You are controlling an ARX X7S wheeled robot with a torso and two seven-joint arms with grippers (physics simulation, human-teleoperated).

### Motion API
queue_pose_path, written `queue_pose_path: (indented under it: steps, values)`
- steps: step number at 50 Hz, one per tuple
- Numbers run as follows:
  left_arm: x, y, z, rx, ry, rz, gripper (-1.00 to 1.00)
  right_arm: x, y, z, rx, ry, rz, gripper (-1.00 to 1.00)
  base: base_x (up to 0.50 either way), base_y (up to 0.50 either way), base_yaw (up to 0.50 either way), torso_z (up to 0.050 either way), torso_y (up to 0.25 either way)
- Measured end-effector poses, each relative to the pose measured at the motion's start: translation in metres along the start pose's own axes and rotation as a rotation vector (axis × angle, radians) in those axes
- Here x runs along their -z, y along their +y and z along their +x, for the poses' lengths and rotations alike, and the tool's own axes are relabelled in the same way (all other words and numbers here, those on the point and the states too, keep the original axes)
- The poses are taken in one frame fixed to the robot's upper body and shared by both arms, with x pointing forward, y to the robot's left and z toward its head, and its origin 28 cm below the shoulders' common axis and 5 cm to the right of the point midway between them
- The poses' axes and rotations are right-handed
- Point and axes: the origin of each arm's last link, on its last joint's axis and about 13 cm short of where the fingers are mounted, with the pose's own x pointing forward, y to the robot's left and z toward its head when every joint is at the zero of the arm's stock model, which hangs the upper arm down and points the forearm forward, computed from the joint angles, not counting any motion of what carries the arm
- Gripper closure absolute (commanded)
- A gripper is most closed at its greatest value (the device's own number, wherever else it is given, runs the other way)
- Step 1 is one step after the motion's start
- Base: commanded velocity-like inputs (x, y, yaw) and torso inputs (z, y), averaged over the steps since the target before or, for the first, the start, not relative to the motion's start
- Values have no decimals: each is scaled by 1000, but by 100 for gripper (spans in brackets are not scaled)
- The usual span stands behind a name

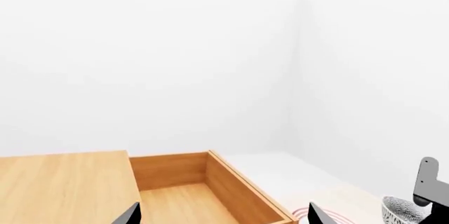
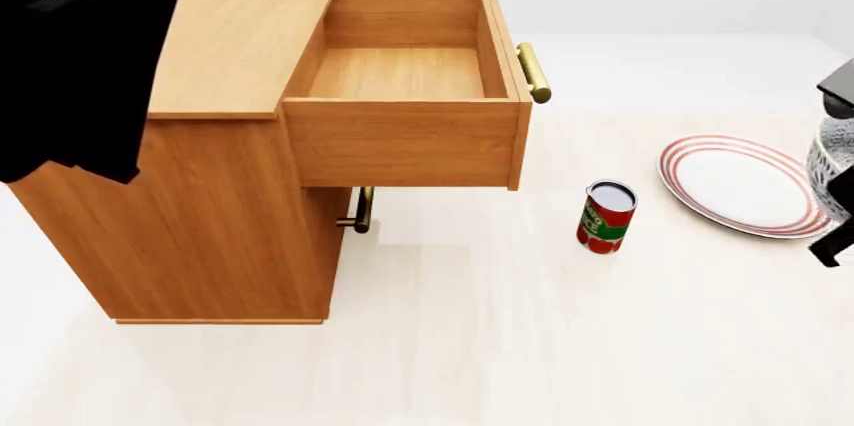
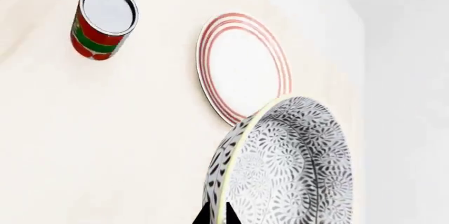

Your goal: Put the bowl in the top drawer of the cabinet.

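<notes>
Top drawer (image 2: 400, 76): pulled open, empty. Bowl (image 3: 287, 166): pinched at its rim in my right gripper (image 3: 216, 214), not yet carried over. Left gripper (image 1: 223, 214): spread, empty.

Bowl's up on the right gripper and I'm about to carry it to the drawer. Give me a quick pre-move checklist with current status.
1. Top drawer pulled out: ok, it stands well open from the cabinet.
2. Drawer interior free: ok, bare wood in the head view and the left wrist view.
3. Grip on the bowl: ok, the right gripper is closed on its rim, bowl tilted on edge; how firm, cannot tell.
4. Bowl off the floor: ok, it hangs above the plate.
5. Path to the drawer: not ok if kept low, the can stands between plate and cabinet.
6. Left gripper out of the way: ok, it hovers open to the left of the drawer.
</notes>
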Motion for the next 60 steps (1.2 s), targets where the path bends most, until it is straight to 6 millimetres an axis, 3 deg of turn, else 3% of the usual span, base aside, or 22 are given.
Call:
queue_pose_path:
  steps: [13, 34, 45, 60]
  values:
    - [0, 1, 1, 0, -7, 0, -100, -50, -35, -18, -7, -119, -166, 100, 0, 0, 0, 0, 0]
    - [-4, -1, 0, 11, -19, 4, -100, -166, -75, -41, 7, -323, -454, 100, 0, 0, 0, 0, 0]
    - [-6, -2, -4, 15, -28, 7, -100, -207, -67, -55, -18, -434, -584, 100, 0, 0, 0, 0, 1]
    - [-6, -1, -9, 9, -38, 4, -100, -252, -30, -64, -96, -588, -736, 100, 0, 0, 0, 0, 0]
